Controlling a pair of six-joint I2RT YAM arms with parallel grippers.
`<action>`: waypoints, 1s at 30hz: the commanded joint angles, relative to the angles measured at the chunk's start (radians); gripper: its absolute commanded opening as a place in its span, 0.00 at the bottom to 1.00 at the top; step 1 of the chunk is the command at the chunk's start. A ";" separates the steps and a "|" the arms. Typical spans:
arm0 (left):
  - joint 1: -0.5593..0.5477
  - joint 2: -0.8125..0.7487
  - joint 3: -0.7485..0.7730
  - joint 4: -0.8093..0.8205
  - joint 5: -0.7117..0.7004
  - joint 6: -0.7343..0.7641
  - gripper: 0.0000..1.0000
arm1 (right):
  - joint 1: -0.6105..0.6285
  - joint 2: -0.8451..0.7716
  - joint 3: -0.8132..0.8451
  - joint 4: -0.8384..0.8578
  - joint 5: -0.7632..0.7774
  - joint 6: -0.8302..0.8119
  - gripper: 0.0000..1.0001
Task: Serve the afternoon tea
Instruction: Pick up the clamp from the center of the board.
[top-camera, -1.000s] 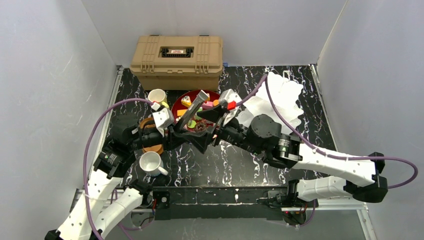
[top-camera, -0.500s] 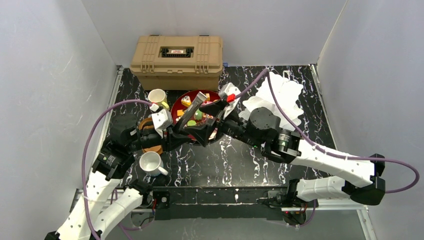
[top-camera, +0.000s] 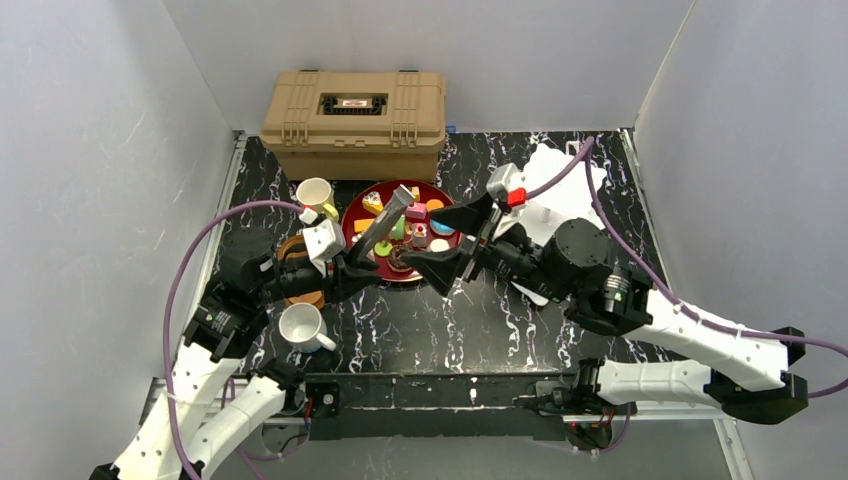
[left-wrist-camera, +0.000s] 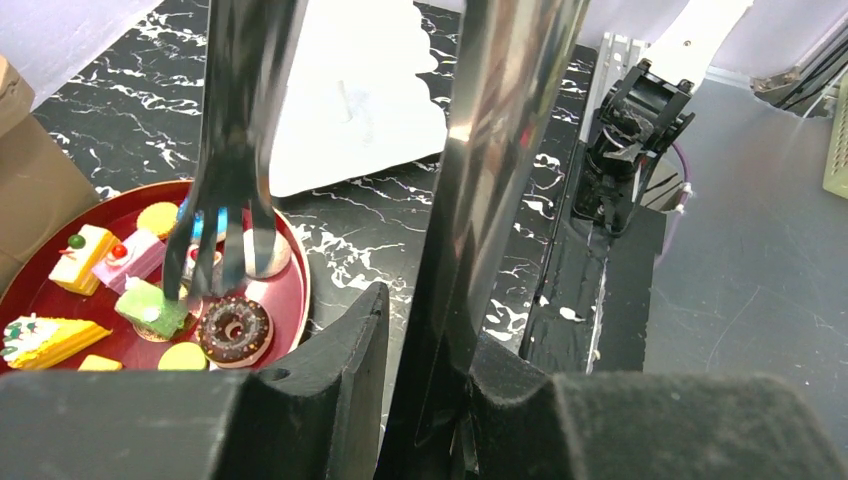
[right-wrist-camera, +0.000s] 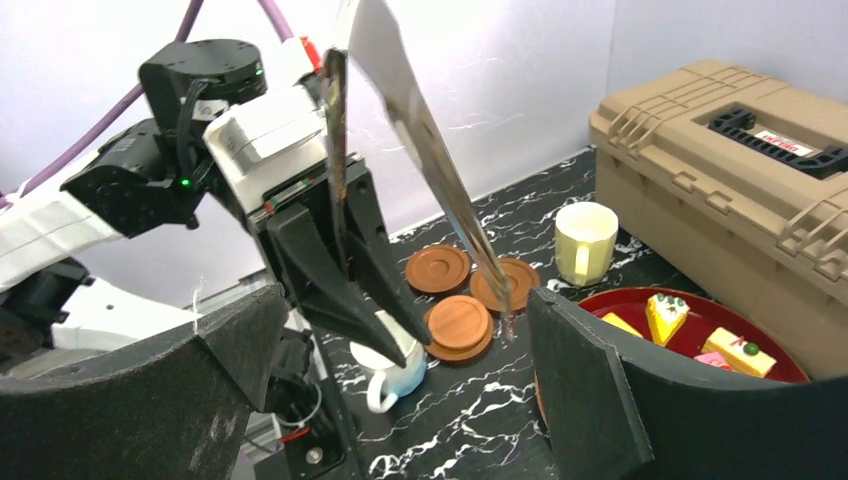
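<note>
The left fingers stand narrow, clamped on one arm of a pair of metal tongs near its tip; the two arms come together at the joined end, which points up and away from the gripper. In the left wrist view the forked blade hangs high above the dark-red tray, in front of a green cake and next to a chocolate doughnut in the view; it touches neither. More small cakes lie in the same tray. The right fingers are spread wide and hold nothing, hovering at the tray's right edge, one to its far side and one to its near side. Behind the right arm sits the white scalloped stand. Left of the tray are the pale-yellow mug, the brown saucers and, nearer the arm bases, the white mug, all on the black marbled counter. A tan case stands at the far edge.
</note>
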 joint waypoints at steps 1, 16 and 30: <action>0.001 -0.007 0.042 -0.004 0.025 0.007 0.09 | -0.020 0.055 0.040 0.053 0.017 -0.036 0.98; 0.000 -0.007 0.039 -0.004 0.028 0.003 0.09 | -0.200 0.194 -0.013 0.449 -0.517 0.211 0.98; 0.000 -0.018 0.036 -0.002 0.013 0.009 0.08 | -0.203 0.182 -0.003 0.291 -0.532 0.168 0.98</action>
